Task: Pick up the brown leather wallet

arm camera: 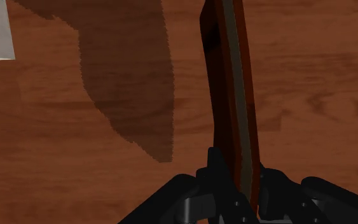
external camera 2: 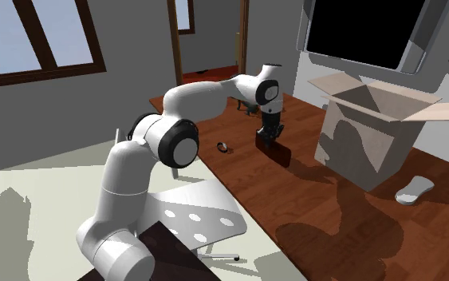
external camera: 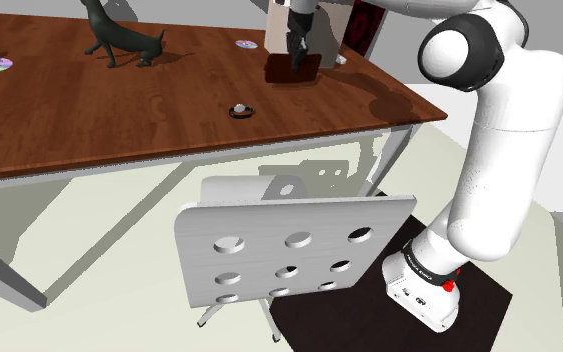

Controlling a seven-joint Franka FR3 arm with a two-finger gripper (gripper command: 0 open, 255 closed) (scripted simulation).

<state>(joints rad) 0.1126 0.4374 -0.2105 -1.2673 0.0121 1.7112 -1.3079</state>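
One wallet [arm camera: 231, 95]: edge-on between the gripper's [arm camera: 241, 173] fingers, stretching away from them.
Gripper: clenched on the wallet, black fingers [arm camera: 217, 168] pressing both its faces.
Wallet surface: reddish-brown, flat, thin, with a paler, greyish strip along the edge.
Table [external camera: 119, 110]: glossy brown wood grain, beneath the gripper.

The white Franka arm [external camera: 499, 150] is rising at the shoulder view's lower right, bending at a dark joint and reaching up and to the left. Its wrist is pointing straight down, and the black gripper [arm camera: 238, 170] is hanging below it. The two fingers [arm camera: 215, 168] are pressing on either side of the brown wallet [arm camera: 231, 83], clasping its edge between them.
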